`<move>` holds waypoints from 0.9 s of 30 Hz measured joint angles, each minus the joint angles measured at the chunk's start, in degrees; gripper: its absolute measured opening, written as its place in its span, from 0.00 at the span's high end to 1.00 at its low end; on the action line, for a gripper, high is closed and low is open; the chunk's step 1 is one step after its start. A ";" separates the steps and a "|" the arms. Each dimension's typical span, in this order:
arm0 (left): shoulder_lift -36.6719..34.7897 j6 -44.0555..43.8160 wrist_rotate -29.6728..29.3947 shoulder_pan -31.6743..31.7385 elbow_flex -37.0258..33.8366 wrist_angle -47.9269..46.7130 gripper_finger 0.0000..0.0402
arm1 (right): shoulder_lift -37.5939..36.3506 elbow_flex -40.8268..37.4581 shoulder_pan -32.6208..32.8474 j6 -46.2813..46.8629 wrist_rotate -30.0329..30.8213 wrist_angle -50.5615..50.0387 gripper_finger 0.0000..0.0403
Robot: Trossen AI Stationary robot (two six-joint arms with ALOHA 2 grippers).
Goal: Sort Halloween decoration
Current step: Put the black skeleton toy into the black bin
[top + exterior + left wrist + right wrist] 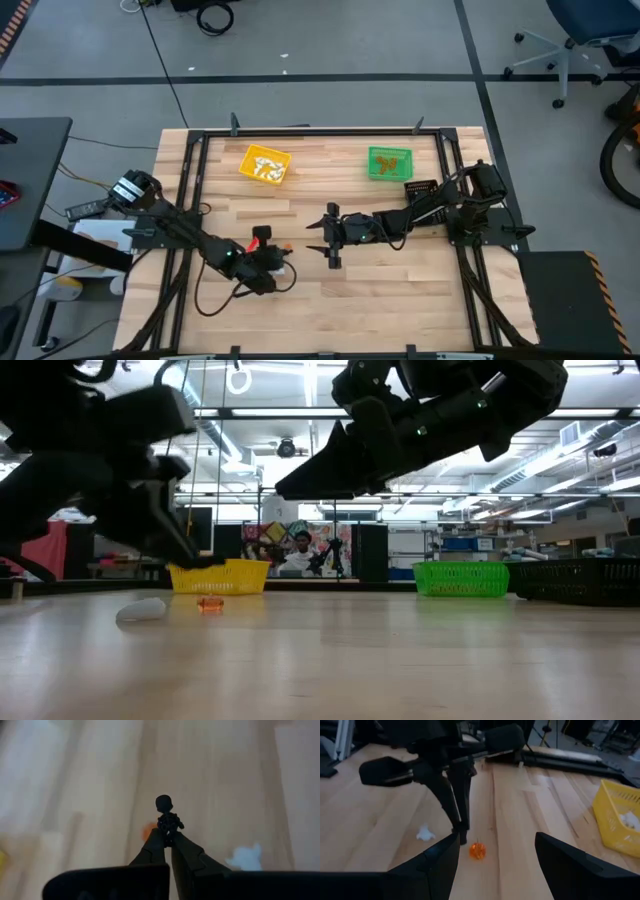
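Two arms work over a wooden bench (400,290). Left pincer (167,839), near the bench's front-left part, is clamped on a tiny black skeleton (167,817); the figure's long axis runs in line with the fingers (150,847), its round head pointing away from them. An orange trinket (477,850) lies on the bench just beside the left pincer's tips, and a white trinket (424,833) lies near it, apart from both. Right pincer (330,238) hangs mid-bench with its fingers (570,860) wide apart, holding nothing, facing the left one across a bare strip of wood. Toward the far edge stand a yellow bin (265,164) with white pieces in it and a green bin (389,162) with orange pieces; a black bin (585,578) stands at the right side. Bare boards lie between the pincers and the bins, and along the front edge.
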 joint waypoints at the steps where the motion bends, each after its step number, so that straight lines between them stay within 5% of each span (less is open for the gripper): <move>1: -0.04 1.40 -1.17 -0.03 0.00 1.06 1.00 | 0.00 0.00 0.00 -0.21 -0.02 0.57 0.35; 8: -0.12 11.36 -9.87 0.43 0.02 10.35 1.00 | 0.00 0.02 0.00 -1.49 -1.03 4.90 0.35; 27: -0.82 25.94 -10.76 3.94 0.17 24.02 1.00 | 0.00 0.02 1.84 -9.14 4.12 1.63 0.56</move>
